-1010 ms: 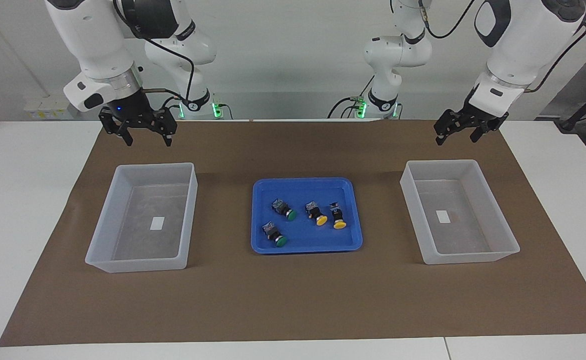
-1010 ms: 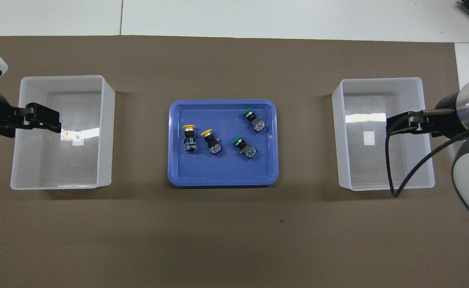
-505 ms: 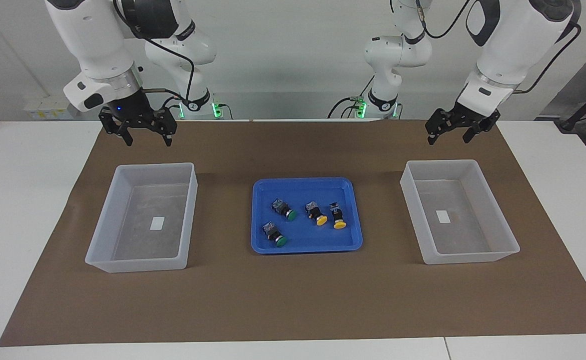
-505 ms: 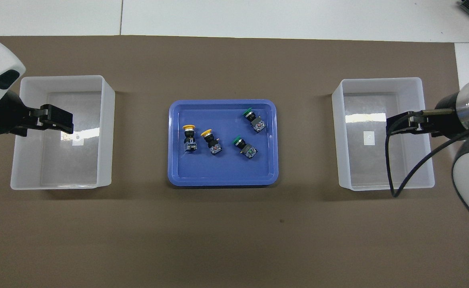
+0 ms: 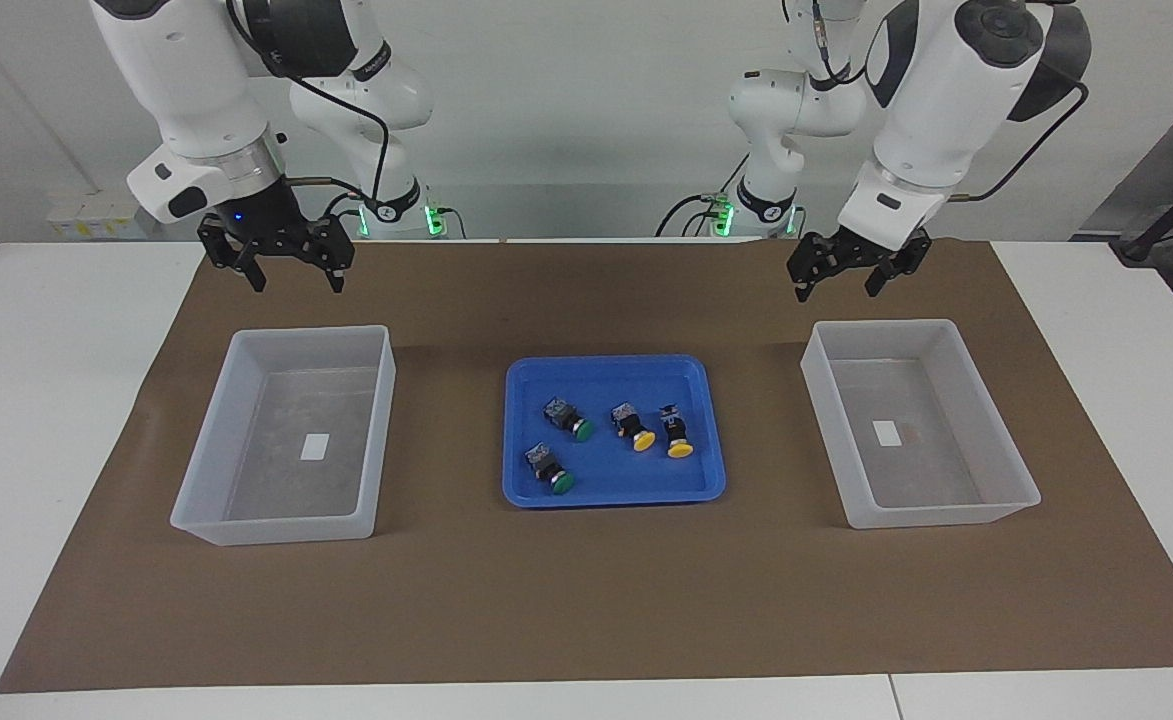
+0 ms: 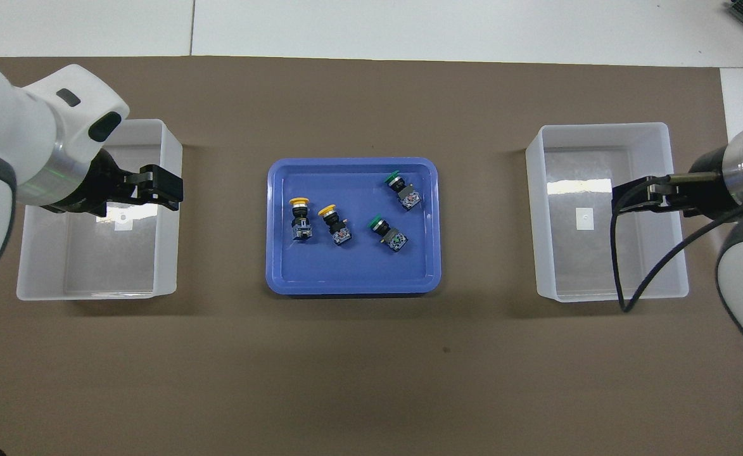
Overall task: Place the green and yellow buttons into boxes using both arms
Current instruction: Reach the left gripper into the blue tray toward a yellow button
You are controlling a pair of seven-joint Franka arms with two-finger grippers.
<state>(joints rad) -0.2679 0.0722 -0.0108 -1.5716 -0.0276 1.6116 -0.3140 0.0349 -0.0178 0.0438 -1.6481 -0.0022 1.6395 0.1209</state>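
Two green buttons (image 5: 568, 418) (image 5: 550, 470) and two yellow buttons (image 5: 634, 427) (image 5: 676, 432) lie on their sides in a shallow blue tray (image 5: 611, 495) at mid-table. From overhead the yellow buttons (image 6: 299, 218) (image 6: 335, 225) and green buttons (image 6: 401, 188) (image 6: 388, 233) show in the tray (image 6: 352, 288). One whitish box (image 5: 931, 512) (image 6: 86, 294) stands toward the left arm's end, another box (image 5: 276, 525) (image 6: 605, 130) toward the right arm's end; each holds just a white label. My left gripper (image 5: 836, 288) (image 6: 171, 190) hangs open and empty over its box's tray-side wall. My right gripper (image 5: 296, 283) (image 6: 621, 201) hangs open and empty over its box.
A brown mat (image 5: 586, 600) covers the white table (image 5: 46, 400) under the tray and both boxes. A black cable (image 6: 628, 278) loops down from the right arm over its box.
My left arm has swung toward the middle of the table, carrying its open gripper from the outer part of its box to the wall beside the tray. The right arm has stayed still.
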